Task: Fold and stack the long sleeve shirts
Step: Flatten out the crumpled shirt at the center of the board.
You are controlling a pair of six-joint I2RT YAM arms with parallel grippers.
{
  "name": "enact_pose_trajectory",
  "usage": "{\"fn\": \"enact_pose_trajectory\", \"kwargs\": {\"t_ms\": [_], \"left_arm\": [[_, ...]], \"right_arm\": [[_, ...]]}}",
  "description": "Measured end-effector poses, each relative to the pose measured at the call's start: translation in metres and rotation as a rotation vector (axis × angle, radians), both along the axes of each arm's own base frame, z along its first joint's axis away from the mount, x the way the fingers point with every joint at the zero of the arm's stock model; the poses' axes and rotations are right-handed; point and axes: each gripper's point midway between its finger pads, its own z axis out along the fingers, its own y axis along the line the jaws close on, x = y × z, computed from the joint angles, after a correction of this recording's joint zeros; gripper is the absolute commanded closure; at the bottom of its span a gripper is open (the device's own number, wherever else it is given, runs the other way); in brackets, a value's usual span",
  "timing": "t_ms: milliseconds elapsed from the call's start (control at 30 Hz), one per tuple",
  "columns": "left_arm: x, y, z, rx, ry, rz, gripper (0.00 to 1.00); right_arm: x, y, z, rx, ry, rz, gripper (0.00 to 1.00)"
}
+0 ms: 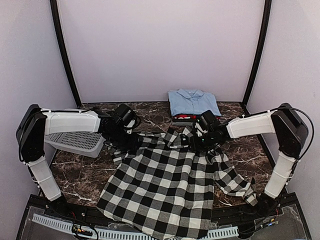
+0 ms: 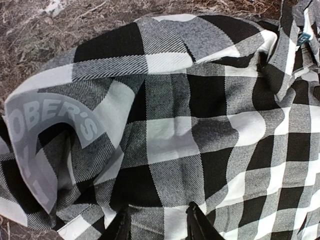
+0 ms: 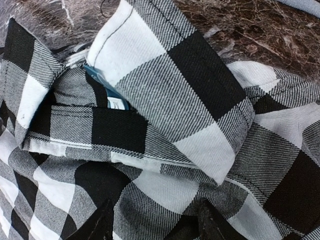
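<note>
Likely step: flattening buffalo-check shirt (image 1: pixel 165 190) on desk (image 1: pixel 250 155) | left fingers (image 2: pixel 197 225) spread over its shoulder | right fingers (image 3: pixel 215 225) spread over its collar | next: pinch, fold.

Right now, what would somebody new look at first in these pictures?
The big black-and-white checked shirt, spread across the middle of the marble table with its hem at the near edge. Both arms lean over its far end, the left end effector at one shoulder and the right end effector by the collar. Behind it lies a folded light blue shirt on a red one.
</note>
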Motion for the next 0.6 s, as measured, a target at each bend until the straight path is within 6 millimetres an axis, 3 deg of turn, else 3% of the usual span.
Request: {"fn": "enact_pose_trajectory", "kwargs": {"t_ms": [267,600], "left_arm": [[0.016,-0.016,-0.029,0.019,0.037,-0.006,0.66],[0.017,-0.016,-0.033,0.026,0.043,-0.005,0.66]], "right_arm": [[0.018,0.003,-0.001,0.008,-0.013,-0.029,0.46],[0.066,-0.005,0.002,0.031,-0.045,-0.087,0.47]]}}
